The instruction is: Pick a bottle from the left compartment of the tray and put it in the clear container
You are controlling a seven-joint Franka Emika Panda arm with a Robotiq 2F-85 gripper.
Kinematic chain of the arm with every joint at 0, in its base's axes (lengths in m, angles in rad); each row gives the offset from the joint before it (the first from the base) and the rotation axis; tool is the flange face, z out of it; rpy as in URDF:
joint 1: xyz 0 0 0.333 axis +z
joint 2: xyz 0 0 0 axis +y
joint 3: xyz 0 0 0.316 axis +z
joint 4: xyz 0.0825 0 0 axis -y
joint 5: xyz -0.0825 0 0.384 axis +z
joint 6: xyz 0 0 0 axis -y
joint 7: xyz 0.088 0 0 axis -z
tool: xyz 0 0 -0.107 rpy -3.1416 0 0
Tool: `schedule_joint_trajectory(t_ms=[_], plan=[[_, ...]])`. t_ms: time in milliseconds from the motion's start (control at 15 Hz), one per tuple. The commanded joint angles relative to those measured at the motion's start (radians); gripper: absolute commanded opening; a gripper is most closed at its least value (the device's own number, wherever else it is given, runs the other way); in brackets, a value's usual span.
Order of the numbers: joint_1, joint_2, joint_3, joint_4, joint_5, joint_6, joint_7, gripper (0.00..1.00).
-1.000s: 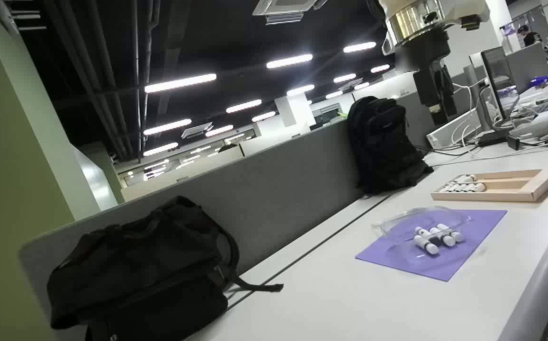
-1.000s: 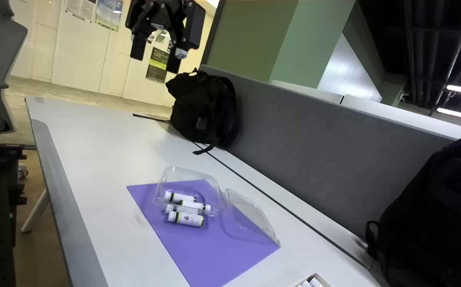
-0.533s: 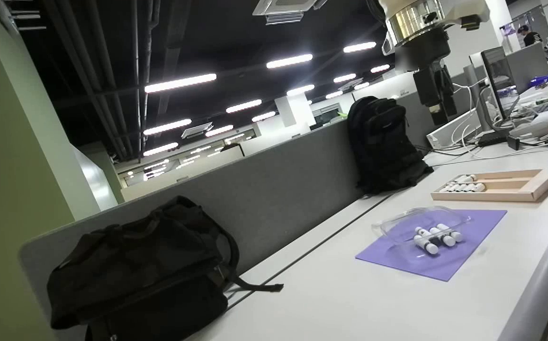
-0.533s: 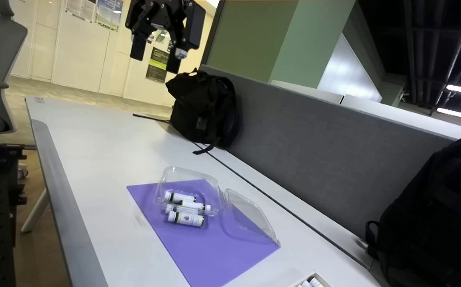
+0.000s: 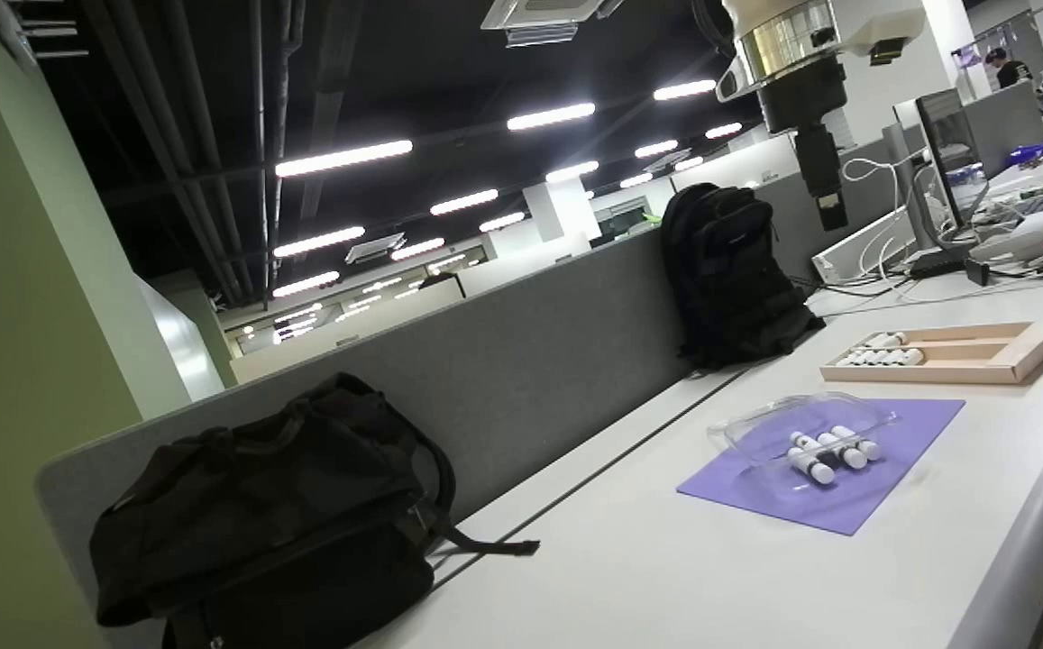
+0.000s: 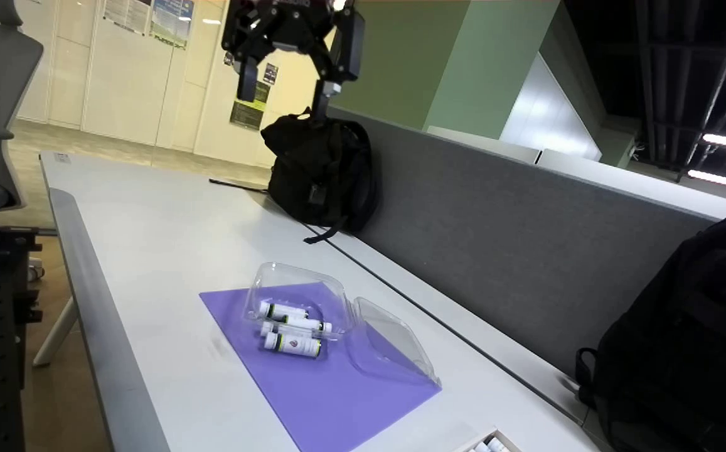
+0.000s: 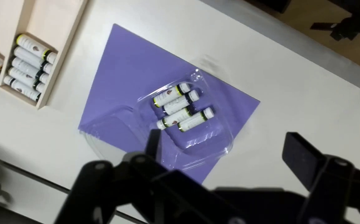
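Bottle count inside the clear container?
4, by the wrist view: uppermost bottle, second bottle just below it, third bottle with cap at lower left, fourth bottle to its right. None seems hidden.

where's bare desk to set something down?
Widest patch in view: white desk between the purple mat and slumped backpack. Narrower: between mat and wooden tray. Crowded: the clear container where four bottles lie, the tray's filled end, around the monitor.
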Motion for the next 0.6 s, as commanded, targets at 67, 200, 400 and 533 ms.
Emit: schedule_joint_trajectory(t_ms=[67, 200, 400, 533], plan=[[-0.055, 0.152, -0.072, 0.102, -0.149, 0.075, -0.154, 1.00], [-0.092, 0.220, -0.092, 0.162, -0.210, 0.090, -0.186, 1.00], [-0.106, 0.203, -0.094, 0.145, -0.220, 0.094, -0.174, 1.00], [-0.129, 0.259, -0.098, 0.197, -0.237, 0.093, -0.174, 1.00]])
